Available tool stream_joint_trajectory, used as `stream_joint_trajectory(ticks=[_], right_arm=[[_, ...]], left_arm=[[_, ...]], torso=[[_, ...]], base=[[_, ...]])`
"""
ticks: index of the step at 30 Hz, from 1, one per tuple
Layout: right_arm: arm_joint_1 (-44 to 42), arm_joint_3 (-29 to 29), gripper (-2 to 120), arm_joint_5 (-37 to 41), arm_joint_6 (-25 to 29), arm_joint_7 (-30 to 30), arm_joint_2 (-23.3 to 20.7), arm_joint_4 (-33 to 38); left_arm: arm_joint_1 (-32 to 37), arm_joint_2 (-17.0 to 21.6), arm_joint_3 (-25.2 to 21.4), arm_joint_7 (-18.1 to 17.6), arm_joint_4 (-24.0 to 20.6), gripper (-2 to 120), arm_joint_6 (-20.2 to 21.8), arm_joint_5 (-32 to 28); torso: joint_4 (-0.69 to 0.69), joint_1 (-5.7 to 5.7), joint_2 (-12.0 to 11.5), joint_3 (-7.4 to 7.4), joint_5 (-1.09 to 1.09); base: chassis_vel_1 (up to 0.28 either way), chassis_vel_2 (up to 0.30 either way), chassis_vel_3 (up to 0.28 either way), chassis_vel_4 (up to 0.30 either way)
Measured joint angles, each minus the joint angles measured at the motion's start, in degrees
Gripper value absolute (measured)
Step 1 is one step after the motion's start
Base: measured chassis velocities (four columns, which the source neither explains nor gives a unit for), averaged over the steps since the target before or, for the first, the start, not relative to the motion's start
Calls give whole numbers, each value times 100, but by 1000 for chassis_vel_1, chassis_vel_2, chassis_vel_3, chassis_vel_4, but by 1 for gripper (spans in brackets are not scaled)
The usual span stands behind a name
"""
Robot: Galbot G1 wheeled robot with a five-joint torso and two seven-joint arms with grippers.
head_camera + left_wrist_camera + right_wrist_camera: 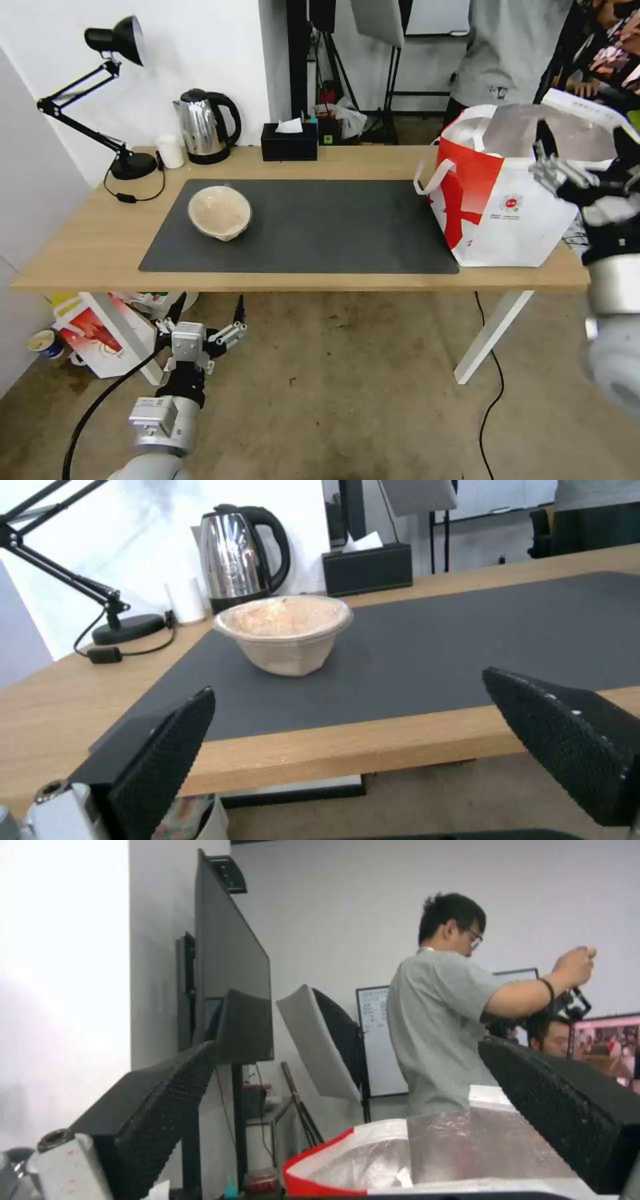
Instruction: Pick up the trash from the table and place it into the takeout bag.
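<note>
A beige bowl (220, 212) sits upright on the grey mat (320, 227) near the table's (93, 233) left end. The bag (507, 200) stands open at the right end, its foil lining in view. The left gripper (208, 319) hangs wide open and empty in front of the table edge. The right gripper (347, 1100) is open and empty above the bag.

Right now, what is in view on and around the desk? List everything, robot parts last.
Paper bowl: one, beige, on the mat's left part.
Mat: one, dark grey, on the desk.
Desk: one, light wood, white legs.
Takeout bag: one, white and red, foil-lined, desk's right end.
Kettle: one, steel and black, back left.
Lamp: one, black, far left.
White cup: one, beside the kettle.
Tissue box: one, black, back edge.
Left gripper: open, in front of the desk's front edge.
Right gripper: open, above the bag's mouth.
</note>
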Motion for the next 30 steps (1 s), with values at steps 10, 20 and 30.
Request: stream_joint_trajectory(ticks=[10, 20, 30], right_arm=[[-589, -324, 100, -1175, 205, -424, 944, 52], [-779, -1094, 100, -2170, 723, -625, 1523, -284], [-958, -1630, 100, -2825, 1262, -682, 1899, -605]], left_arm=[[0, 0, 0, 0, 0, 100, 0, 0], [0, 0, 0, 0, 0, 100, 0, 0], [0, 0, 0, 0, 0, 100, 0, 0]], torso=[[-1, 0, 0, 1, 1], [0, 0, -1, 1, 1], [0, 0, -1, 1, 1]], base=[[0, 0, 0, 0], [0, 0, 0, 0], [0, 0, 0, 0]])
